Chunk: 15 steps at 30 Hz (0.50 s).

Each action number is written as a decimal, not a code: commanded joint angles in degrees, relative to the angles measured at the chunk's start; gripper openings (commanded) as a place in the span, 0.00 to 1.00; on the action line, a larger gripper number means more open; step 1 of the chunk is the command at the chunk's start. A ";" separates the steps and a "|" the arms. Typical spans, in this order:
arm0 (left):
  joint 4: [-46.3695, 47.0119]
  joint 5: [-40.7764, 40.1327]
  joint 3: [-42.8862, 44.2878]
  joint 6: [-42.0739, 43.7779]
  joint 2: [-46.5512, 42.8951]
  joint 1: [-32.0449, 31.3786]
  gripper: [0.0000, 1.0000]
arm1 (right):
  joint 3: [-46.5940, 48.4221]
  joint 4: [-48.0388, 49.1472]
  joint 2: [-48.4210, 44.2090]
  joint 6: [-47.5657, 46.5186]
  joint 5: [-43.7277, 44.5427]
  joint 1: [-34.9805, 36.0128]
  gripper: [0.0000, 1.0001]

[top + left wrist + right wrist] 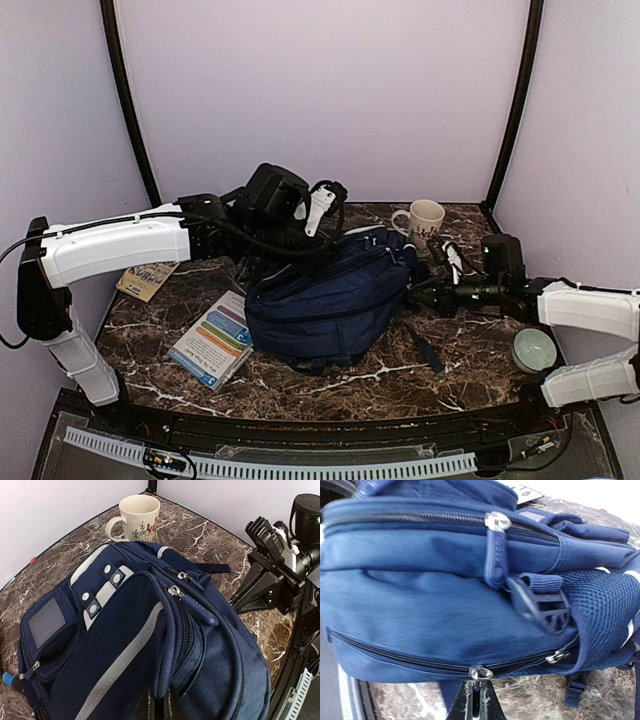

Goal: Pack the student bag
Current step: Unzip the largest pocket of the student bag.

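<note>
Two hands on one bag, and the job is at the opening stage. The student bag (pixel 330 300) lies on its side in the middle of the counter (pixel 350 385), and the lower side zip is partly open. The mug (pixel 425 217) stands just behind it toward the back right corner. The booklet (pixel 215 340) lies at its front left side, waiting outside the bag.

Over on the right side of the bag, the right hand (pixel 479 696) is closed, fingertips pinched on the small metal zipper pull (pixel 480 672) of the lower zipper (pixel 395 653). The teeth are parted between this pull and the other one to its right. From the left, the left hand (pixel 159 705) reaches over the bag, also closed, apparently nipping a fold of fabric at the top of the front panel; the exact contact sits at the picture's edge, so take that as my read.

My call is that the grip is made and the pull has begun. What comes next asks for a steady draw along the line of the teeth, not away from them. The left hand must hold the bag firmly enough that soft fabric doesn't just bunch and slide across the marble.
</note>
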 commanded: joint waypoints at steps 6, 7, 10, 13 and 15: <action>2.91 0.37 4.81 -3.35 2.17 0.43 0.00 | -1.14 -4.64 -9.05 5.25 3.97 5.76 0.00; 2.95 0.80 5.15 -3.59 2.48 0.43 0.00 | -1.07 -4.77 -9.77 5.84 4.26 6.61 0.00; 3.22 1.99 5.60 -4.70 3.25 0.43 0.00 | -0.37 -5.57 -11.60 6.76 5.91 8.53 0.00; 3.44 2.56 5.60 -5.59 3.64 0.34 0.00 | 0.67 -7.05 -12.52 7.47 7.44 9.77 0.00; 3.50 2.73 5.46 -6.00 3.63 0.34 0.00 | 1.22 -7.91 -12.89 7.77 7.65 10.48 0.00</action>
